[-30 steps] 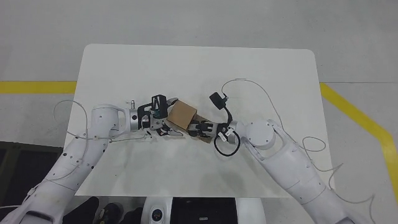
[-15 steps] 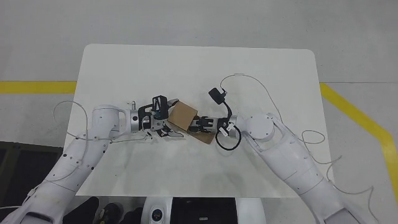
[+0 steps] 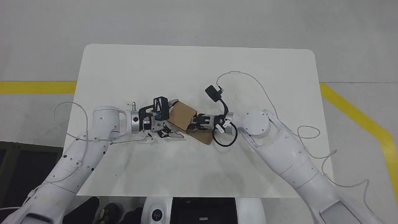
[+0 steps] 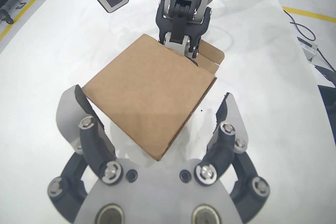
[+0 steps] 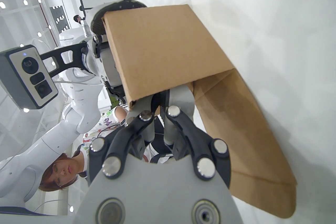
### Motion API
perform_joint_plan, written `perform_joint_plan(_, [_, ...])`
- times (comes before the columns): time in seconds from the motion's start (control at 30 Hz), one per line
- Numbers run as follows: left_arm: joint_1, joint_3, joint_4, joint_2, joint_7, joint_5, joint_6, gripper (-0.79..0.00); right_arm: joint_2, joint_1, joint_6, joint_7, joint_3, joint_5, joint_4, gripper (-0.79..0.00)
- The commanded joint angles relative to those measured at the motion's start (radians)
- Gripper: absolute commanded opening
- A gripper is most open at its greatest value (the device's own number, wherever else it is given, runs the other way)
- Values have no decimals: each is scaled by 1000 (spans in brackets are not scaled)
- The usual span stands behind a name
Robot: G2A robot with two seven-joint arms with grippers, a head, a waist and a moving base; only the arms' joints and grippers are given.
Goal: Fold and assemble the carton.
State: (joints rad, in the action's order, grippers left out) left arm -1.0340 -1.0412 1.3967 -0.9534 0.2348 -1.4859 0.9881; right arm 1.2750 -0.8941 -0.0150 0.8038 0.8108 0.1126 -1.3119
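Brown cardboard carton [image 3: 183, 117] on smooth white surface [image 3: 261, 74].
Open end entered by shut right gripper [image 5: 164, 100] jaws; left gripper [image 4: 151, 99] jaws released.

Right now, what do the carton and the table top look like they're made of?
The carton looks like plain brown cardboard, matte and unprinted. Its cut edge shows some thickness, so it is probably thin corrugated board. The table has a smooth white top with faint scuff marks, perhaps laminate or painted board; I cannot tell which.
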Motion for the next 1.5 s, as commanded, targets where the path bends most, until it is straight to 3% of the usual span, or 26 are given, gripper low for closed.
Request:
perform_joint_plan(0.0, [0,0,2,0,-4,1,-1,0,1,0,1,2,1,1,4,-785])
perform_joint_plan(0.5, [0,-2,-6,-2,-19,11,-11,0,-55,-96,-120,113,140,-70,-164,-785])
perform_joint_plan(0.63, [-2,-2,-3,-3,-27,16,-22,0,-78,-127,-178,198,191,-103,-240,-785])
perform_joint_plan(0.8, [-3,-2,1,-4,-36,21,-27,0,-107,-183,-234,271,255,-152,-325,-745])
perform_joint_plan(0.83, [-3,-3,1,-4,-38,22,-27,0,-112,-196,-242,280,268,-160,-340,-708])
perform_joint_plan(0.87, [-3,-3,2,-4,-38,23,-27,0,-117,-210,-250,291,279,-170,-354,-622])
perform_joint_plan(1.03, [-5,-6,5,-4,-40,24,-28,0,-139,-283,-283,310,332,-206,-405,-566])
perform_joint_plan(1.23, [-8,-8,10,-3,-43,25,-25,0,-152,-340,-281,297,361,-209,-420,-566])
perform_joint_plan(1.47, [-9,-10,12,-3,-46,26,-24,0,-147,-329,-244,256,326,-182,-362,-548])
